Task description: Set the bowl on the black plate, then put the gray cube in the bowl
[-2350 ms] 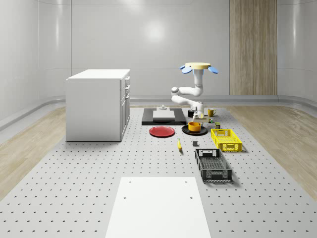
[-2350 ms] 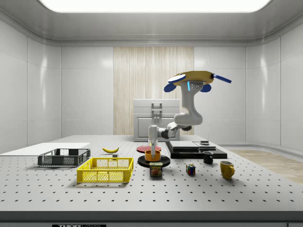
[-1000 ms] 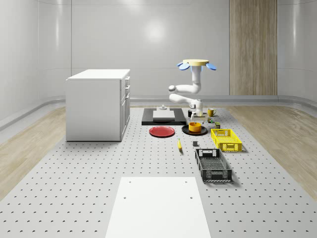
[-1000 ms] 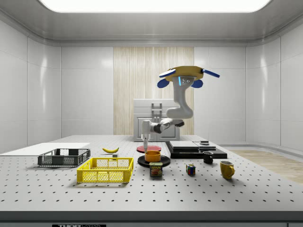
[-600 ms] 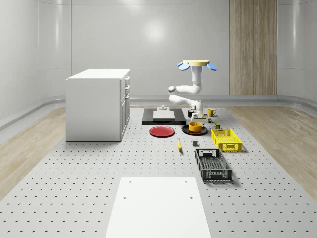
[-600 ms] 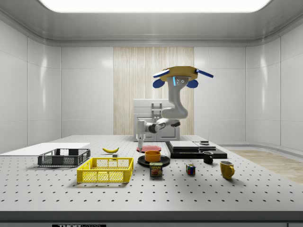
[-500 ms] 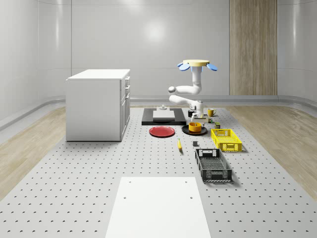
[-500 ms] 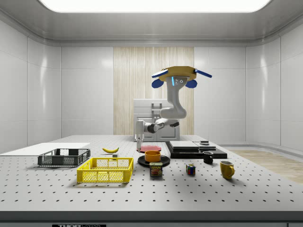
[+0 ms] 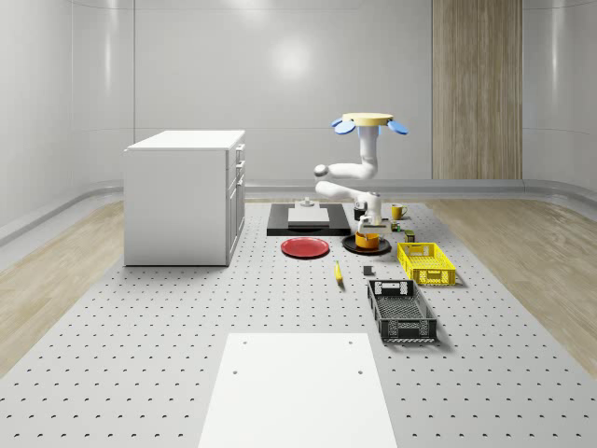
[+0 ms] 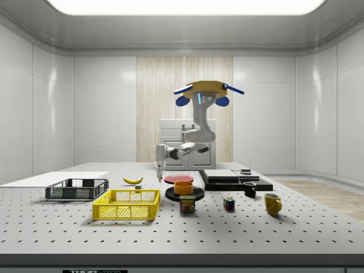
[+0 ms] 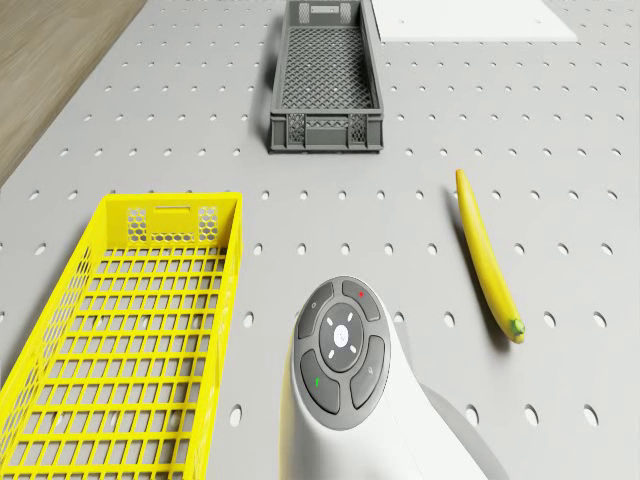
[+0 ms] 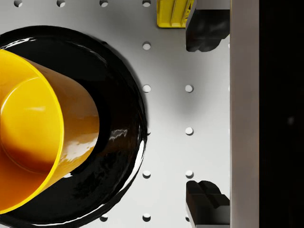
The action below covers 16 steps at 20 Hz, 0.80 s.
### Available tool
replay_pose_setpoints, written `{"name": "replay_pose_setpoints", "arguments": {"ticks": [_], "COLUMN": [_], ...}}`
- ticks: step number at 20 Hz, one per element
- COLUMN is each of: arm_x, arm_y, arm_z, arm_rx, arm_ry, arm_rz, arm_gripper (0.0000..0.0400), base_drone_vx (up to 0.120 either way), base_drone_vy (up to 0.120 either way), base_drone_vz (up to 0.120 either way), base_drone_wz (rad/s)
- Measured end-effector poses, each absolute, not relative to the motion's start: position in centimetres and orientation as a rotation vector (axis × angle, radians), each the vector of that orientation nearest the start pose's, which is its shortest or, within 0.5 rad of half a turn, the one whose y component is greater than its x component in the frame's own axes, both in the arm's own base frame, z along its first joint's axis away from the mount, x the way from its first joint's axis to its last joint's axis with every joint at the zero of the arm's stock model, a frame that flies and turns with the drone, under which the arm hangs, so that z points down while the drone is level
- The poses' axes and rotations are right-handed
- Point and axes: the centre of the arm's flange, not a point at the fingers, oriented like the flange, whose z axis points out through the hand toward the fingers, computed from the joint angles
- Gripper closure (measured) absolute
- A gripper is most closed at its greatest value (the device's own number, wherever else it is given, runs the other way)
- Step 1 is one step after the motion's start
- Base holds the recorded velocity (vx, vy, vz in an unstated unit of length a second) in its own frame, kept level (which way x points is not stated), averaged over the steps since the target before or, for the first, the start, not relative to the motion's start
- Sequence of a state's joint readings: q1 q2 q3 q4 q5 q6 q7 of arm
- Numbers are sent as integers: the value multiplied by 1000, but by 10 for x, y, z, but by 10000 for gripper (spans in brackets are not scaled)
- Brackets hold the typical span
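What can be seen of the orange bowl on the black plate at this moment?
The glossy orange-yellow bowl is a round, straight-walled cup shape, upright and empty inside as the wrist view shows it. It stands on the shiny black round plate, whose rim shows around it, on the perforated table. Nothing grips it: the gripper hangs beside the plate, jaws open over bare table. The drone hovers above.

The bowl (image 12: 33, 128) is glossy orange-yellow on a shiny black plate (image 12: 118, 118). The table (image 11: 560, 130) is pale grey, dotted with a regular grid of dark holes. Beside the plate lies a red plate (image 9: 305, 247). One crate (image 11: 130, 330) is bright yellow mesh, another crate (image 11: 325, 75) dark grey. The banana (image 11: 485, 260) is yellow with a green tip. The fingers (image 12: 206, 31) are black.
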<state>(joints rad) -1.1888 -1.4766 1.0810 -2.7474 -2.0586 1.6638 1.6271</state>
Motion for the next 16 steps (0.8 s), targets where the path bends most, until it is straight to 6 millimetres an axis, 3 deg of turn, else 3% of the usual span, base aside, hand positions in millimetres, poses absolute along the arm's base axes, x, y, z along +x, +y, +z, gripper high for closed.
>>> {"name": "replay_pose_setpoints", "arguments": {"ticks": [6, 13, 16], "arm_x": [317, 317, 317], "arm_y": [16, 16, 16], "arm_z": [583, 583, 583], "arm_rx": [1, 1, 1], "arm_ry": [-2, -2, -2], "arm_rz": [786, 786, 786], "arm_gripper": [0, 0, 0], "base_drone_vx": [120, 120, 120], "base_drone_vy": [-120, 0, -120], "base_drone_vz": [-73, 0, 0], "base_drone_wz": [0, 0, 0]}}
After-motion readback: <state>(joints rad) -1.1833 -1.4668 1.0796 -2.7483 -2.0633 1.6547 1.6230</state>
